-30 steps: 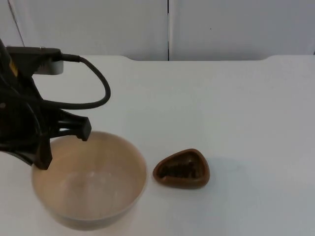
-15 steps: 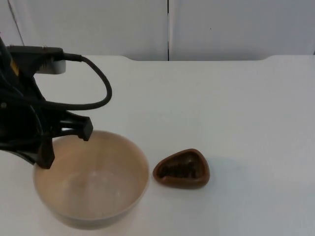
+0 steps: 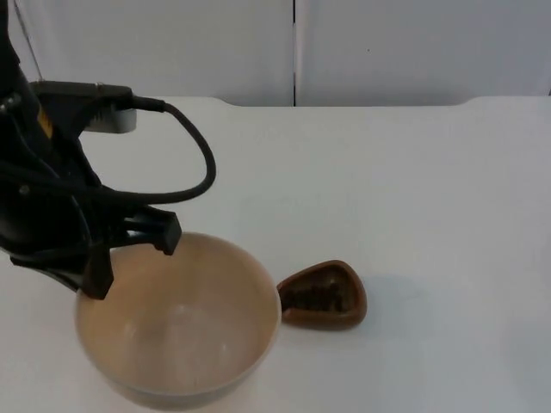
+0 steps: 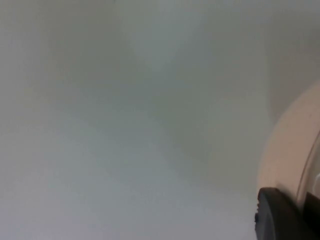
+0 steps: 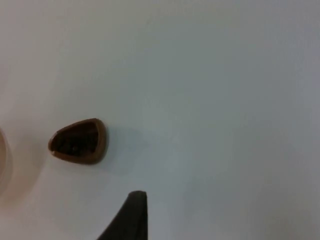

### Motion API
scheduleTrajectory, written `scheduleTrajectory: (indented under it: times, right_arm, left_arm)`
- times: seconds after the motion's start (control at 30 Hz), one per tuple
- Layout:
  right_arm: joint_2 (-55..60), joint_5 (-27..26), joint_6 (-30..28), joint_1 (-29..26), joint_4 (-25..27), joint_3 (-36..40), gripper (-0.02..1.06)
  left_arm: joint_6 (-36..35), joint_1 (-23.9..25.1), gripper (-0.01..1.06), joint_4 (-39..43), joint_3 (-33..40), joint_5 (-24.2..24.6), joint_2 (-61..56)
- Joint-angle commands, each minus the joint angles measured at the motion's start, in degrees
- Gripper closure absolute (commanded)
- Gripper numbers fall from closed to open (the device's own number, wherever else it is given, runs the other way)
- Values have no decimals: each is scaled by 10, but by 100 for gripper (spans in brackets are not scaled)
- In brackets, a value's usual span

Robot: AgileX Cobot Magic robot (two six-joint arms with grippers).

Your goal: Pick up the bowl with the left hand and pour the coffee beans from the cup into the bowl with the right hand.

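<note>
Moved: bowl and left gripper, shifted toward the cup since a second ago; gap between bowl and cup now closed to almost nothing.
Left gripper: at the bowl's far-left rim, one finger inside the bowl, the other outside the wall; clamped on the rim.
Bowl: beige, upright, empty inside, just below and to the right of the left gripper; in the left wrist view a pale curved wall beside the black fingertip.
Cup: brown, rounded-triangle shape, dark coffee beans inside; on the table just right of the bowl, well right of the left gripper.
Right gripper: above the table, cup ahead of its fingertip and apart from it; fingers' state cannot be told.
Bowl edge: a pale sliver left of the cup in the right wrist view.
</note>
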Motion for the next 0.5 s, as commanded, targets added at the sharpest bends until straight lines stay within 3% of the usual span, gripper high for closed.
scheduleTrajectory:
  times: [0.0,0.33,0.47]
  right_arm:
    - [37,-10,-20,-3,19,-19,6]
    - [213,-1,-31,0,39,-141,6]
    - [278,2,-31,44,42,-183,6]
  left_arm:
    - [-5,-4,105,-1,2,-3,-7]
    - [-5,-4,105,-1,2,-16,-7]
    - [-5,-4,105,-1,2,-19,-7]
